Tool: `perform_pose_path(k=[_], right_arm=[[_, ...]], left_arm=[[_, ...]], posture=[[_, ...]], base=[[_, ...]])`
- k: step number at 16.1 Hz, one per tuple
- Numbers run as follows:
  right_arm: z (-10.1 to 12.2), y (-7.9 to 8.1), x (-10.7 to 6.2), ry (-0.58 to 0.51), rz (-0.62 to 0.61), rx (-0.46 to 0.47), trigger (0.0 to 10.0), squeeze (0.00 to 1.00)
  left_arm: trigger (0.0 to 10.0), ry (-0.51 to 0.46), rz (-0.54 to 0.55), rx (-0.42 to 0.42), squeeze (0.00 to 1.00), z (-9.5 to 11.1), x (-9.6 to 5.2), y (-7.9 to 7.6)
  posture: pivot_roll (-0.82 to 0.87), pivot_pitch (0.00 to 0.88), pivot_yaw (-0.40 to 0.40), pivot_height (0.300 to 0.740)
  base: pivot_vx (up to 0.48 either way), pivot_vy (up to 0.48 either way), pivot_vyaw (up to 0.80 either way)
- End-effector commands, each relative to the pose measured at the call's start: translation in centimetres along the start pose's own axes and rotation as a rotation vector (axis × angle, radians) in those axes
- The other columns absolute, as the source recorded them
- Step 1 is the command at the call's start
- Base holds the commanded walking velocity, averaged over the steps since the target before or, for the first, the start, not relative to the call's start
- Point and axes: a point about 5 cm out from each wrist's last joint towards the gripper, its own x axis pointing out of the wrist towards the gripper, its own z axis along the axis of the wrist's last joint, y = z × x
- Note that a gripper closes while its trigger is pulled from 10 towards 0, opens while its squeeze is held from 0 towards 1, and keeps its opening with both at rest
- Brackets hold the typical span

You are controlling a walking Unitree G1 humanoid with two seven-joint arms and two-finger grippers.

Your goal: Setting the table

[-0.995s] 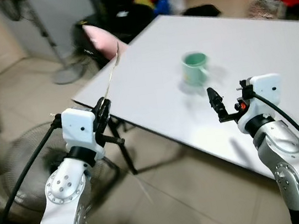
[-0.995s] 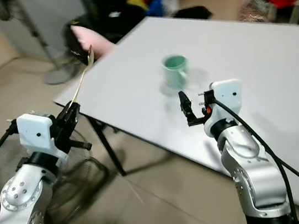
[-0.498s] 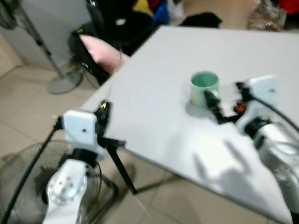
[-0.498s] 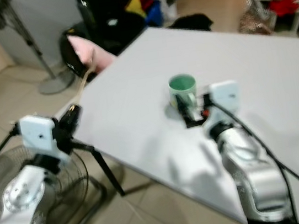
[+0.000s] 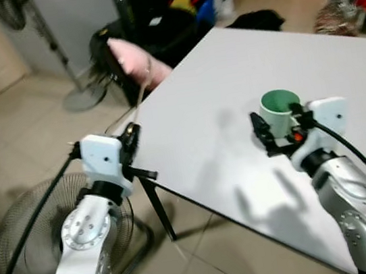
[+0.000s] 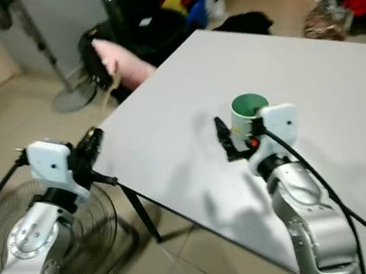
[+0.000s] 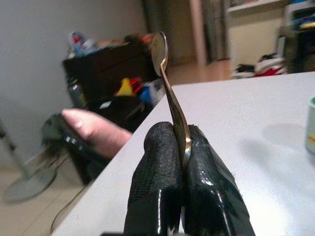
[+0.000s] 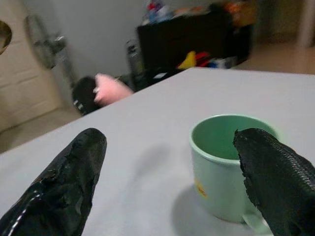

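Left gripper [image 7: 179, 147]: its two black fingers are pressed together on the handle of a spoon [image 7: 167, 73]; it sits at the near left corner of the table, just off the edge.
Spoon: thin and metallic, it rises from between the fingers with its bowl at the top, tilted toward the far side; in the head views it appears as a faint pale line above the left gripper.
Left arm [image 5: 89, 218]: silver, with a white wrist block and a black cable running down to the left.
Right gripper [image 8: 167, 182]: fingers spread wide apart and holding nothing; it hangs well above the table, up at the rim of a mug [image 8: 224, 167] that stands between the fingers.
Mug: pale green, upright and hollow-looking inside, standing on the table toward its right middle; one finger tip is just beside its right wall, the other well apart to the left. A small yellow mark shows on its side.
Right arm [image 6: 302, 209]: silver, reaching forward over the near edge of the table.
Table [image 5: 204, 93]: white top, set cornerwise, with a dark leg under the near left corner.
Floor fan [image 5: 23, 214]: lying on the tiles, near left, under the left arm.
Pink cushion [image 6: 113, 55]: on a dark seat beyond the far left corner of the table.
Standing fan [image 5: 67, 64]: far left, by the wall.
Far clutter [image 6: 151, 5]: dark furniture with coloured items, blurred.
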Motion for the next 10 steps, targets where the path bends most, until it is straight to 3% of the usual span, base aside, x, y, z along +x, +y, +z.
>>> perform_pose_path(k=[1,7,8,10], right_arm=[[0.4,0.8,-0.1,-0.019,0.021,0.008,10.0,0.00],[0.4,0.6,-0.4,-0.020,-0.008,0.006,10.0,0.00],[0.4,0.6,-0.4,-0.022,-0.014,0.008,10.0,0.00],[0.4,0.5,-0.6,-0.023,-0.017,0.007,10.0,0.00]], left_arm=[[10.0,0.005,0.005,0.026,0.00,0.1,0.1,0.6],[10.0,-0.002,-0.014,0.043,0.00,0.2,0.8,0.6],[10.0,-0.008,-0.017,0.056,0.00,0.3,1.0,0.7],[10.0,-0.004,-0.011,0.062,0.00,0.2,1.2,0.7]], posture=[[-0.10,0.000,0.122,0.740],[-0.11,0.000,0.147,0.740],[-0.11,0.000,0.150,0.740],[-0.12,0.000,0.149,0.740]], base=[[0.000,0.480,-0.80],[0.000,0.467,-0.80],[0.000,0.000,-0.80],[0.000,-0.463,-0.80]])
